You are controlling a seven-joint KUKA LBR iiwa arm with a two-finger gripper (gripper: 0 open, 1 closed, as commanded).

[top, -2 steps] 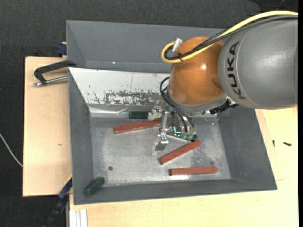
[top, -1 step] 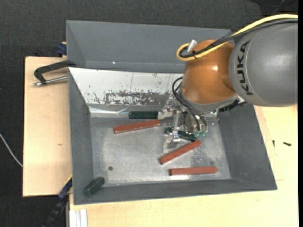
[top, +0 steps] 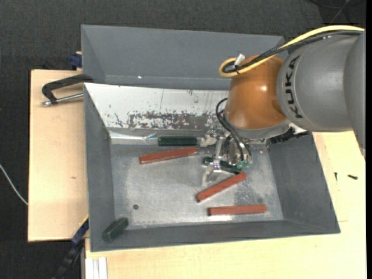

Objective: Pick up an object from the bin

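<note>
My gripper (top: 225,163) hangs below the orange cover in the right middle of the bin, its fingertips at a dark green bar behind a tilted red-brown bar (top: 221,188). A second red-brown bar (top: 236,210) lies flat toward the front right. A third red-brown bar (top: 168,155) lies to the gripper's left, and another dark green bar (top: 177,140) sits behind it near the back wall.
A dark green block (top: 115,228) lies in the front left corner. The arm and its orange cover hide the bin's right rear part. Bare floor spreads across the left and middle of the bin.
</note>
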